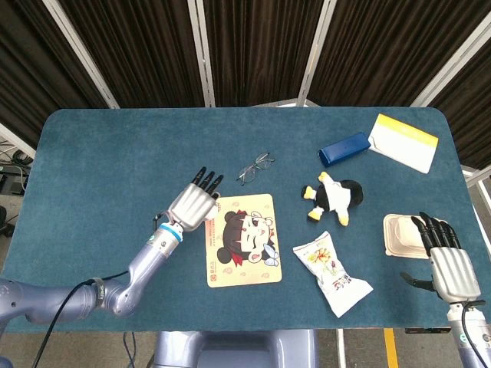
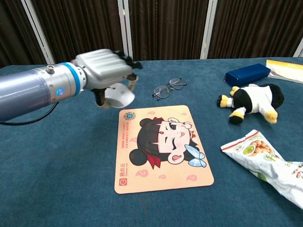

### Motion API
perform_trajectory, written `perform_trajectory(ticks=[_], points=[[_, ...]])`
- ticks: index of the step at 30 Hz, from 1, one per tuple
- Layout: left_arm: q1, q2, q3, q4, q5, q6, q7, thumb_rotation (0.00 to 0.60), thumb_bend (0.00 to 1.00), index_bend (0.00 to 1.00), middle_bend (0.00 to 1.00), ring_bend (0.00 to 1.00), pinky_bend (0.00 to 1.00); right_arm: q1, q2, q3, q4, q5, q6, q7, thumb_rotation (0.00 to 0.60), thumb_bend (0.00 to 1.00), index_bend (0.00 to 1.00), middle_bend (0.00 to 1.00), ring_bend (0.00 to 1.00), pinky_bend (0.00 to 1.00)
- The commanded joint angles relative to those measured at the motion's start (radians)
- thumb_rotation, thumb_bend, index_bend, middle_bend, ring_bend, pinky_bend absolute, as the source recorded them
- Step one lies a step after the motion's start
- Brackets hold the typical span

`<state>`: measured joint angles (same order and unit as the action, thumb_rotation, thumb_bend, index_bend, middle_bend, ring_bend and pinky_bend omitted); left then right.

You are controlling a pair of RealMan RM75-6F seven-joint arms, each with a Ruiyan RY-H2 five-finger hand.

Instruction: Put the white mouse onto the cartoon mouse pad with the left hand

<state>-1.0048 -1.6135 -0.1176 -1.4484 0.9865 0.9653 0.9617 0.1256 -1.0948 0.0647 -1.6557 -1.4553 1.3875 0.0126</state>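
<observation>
My left hand [image 1: 195,204] [image 2: 102,70] holds the white mouse [image 2: 119,96] from above, lifted off the table. It hangs over the upper left edge of the cartoon mouse pad [image 1: 241,239] [image 2: 160,145], which lies flat mid-table with a cartoon girl's face on it. In the head view the hand hides the mouse. My right hand [image 1: 446,257] rests open at the table's right front edge, fingers extended, next to a cream box.
Glasses [image 1: 255,168] [image 2: 168,87] lie just beyond the pad. A panda plush [image 1: 335,197] [image 2: 251,102], snack bag [image 1: 332,272] [image 2: 268,161], blue case [image 1: 344,148] [image 2: 247,74], yellow-white booklet [image 1: 403,142] and cream box [image 1: 403,234] occupy the right half.
</observation>
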Motion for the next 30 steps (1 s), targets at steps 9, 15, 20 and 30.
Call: perform_trajectory(ticks=[9, 15, 20, 30], points=[[-0.144, -0.120, 0.123, 0.337, 0.507, -0.125, -0.406, 0.600, 0.45, 0.57, 0.00, 0.00, 0.00, 0.003, 0.003, 0.000, -0.001, 0.003, -0.007, 0.005, 0.600, 0.11, 0.00, 0.00, 0.00, 0.00], [-0.185, -0.181, 0.214, 0.502, 0.695, -0.089, -0.642, 0.600, 0.45, 0.59, 0.00, 0.00, 0.00, 0.006, 0.005, 0.002, -0.005, 0.008, -0.013, 0.002, 0.600, 0.11, 0.00, 0.00, 0.00, 0.00], [-0.206, -0.225, 0.284, 0.625, 0.825, 0.003, -0.801, 0.600, 0.45, 0.60, 0.00, 0.00, 0.00, 0.006, 0.005, 0.002, -0.006, 0.009, -0.014, 0.001, 0.600, 0.11, 0.00, 0.00, 0.00, 0.00], [-0.211, -0.293, 0.347, 0.786, 0.919, 0.091, -0.963, 0.600, 0.45, 0.59, 0.00, 0.00, 0.00, 0.006, 0.006, 0.001, -0.006, 0.009, -0.013, 0.001, 0.600, 0.11, 0.00, 0.00, 0.00, 0.00]])
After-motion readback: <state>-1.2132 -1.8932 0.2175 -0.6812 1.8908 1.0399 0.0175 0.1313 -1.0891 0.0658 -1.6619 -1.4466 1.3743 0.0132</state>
